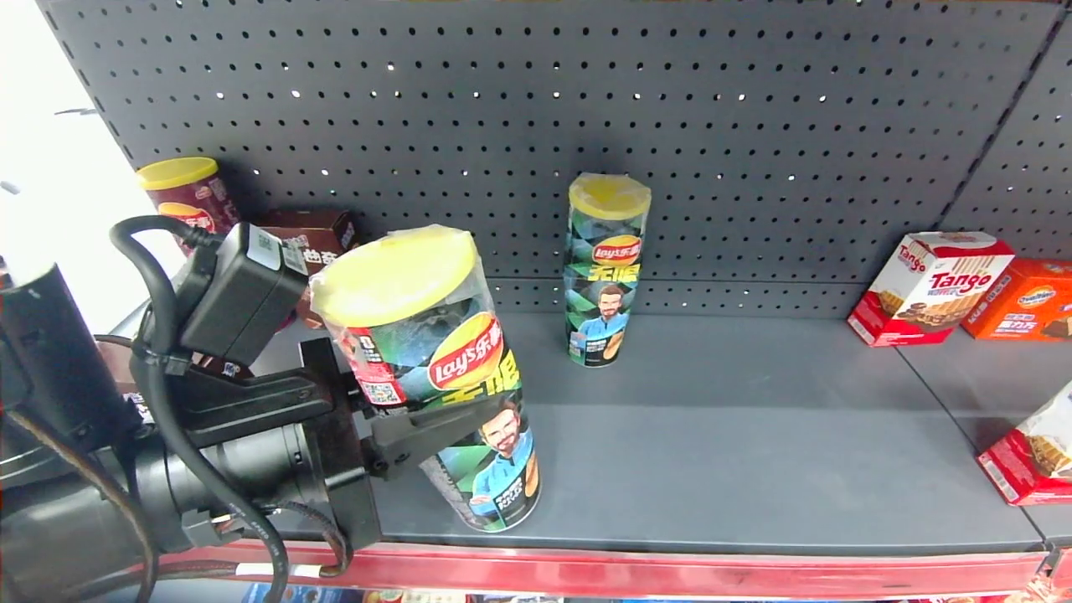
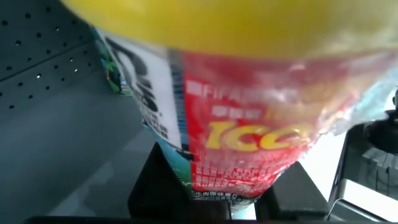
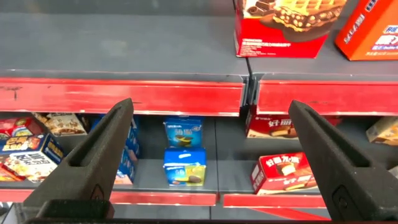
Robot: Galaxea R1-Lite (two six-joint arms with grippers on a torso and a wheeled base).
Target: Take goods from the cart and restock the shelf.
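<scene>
The left gripper (image 1: 414, 419) had its jaws closed across the middle of a chip can (image 1: 435, 368), below the yellow lid (image 1: 394, 272) and above the base. The can was tilted, its lid leaning left and its base over the near left part of the shelf (image 1: 712, 435); whether the base touched could not be told. The right gripper (image 3: 211, 106) was spread wide and held nothing, facing the red shelf edge (image 3: 124, 96).

The can was probably light: a stiff but thin tube that a hard squeeze would dent, with brittle contents. Its glossy wrap looked slippery, and a can so tall and narrow would tip easily. The mid-body hold seemed right, well clear of the soft lid.

A matching can (image 1: 607, 268) stood upright, farther back by the pegboard (image 1: 502, 100).
</scene>
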